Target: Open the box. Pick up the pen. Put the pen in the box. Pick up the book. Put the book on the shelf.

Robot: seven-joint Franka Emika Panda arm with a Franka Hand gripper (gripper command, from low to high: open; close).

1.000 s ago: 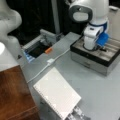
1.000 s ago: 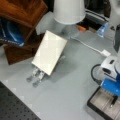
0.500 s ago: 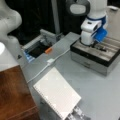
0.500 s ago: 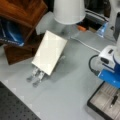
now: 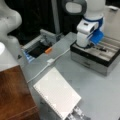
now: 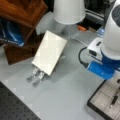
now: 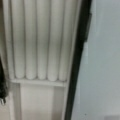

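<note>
Since the earlier frames my arm has lifted and pulled back toward the box's near-left edge; book and shelf lie as before.

My gripper (image 5: pixel 88 46) hangs over the left end of the open box (image 5: pixel 86 58) in a front view, fingers hidden behind the white wrist and blue block. Can't tell if the jaws are spread or pressed together; nothing seen between them. In a front view the blue wrist block sits just above the box's (image 6: pixel 100 110) corner, gripper tips not seen.

Box is open, beige ribbed inside showing. Pen (image 5: pixel 101 48) lies inside it, thin dark stick along a groove, right of my wrist. Also seen in a front view as a dark sliver on the ribbed insert (image 6: pixel 114 99). Wrist view: ribbed compartments of the box (image 7: pixel 37 40), black rim on the right, grey tabletop (image 7: pixel 102 62) beyond; a dark shape at the left edge, can't tell what.

Book (image 5: pixel 57 93) lies tilted on a metal slatted stand (image 5: pixel 77 113), well apart from my gripper. Same in a front view: book (image 6: pixel 50 51) on stand (image 6: pixel 36 75). Shelf (image 5: pixel 13 97) at the bottom left, top bare, beside the book; in a front view it sits top left (image 6: pixel 22 11).

Dark recessed tray (image 5: pixel 37 50) with an orange bit (image 5: pixel 48 50) behind; white cable (image 5: pixel 50 65) across the tabletop (image 5: pixel 100 92).
</note>
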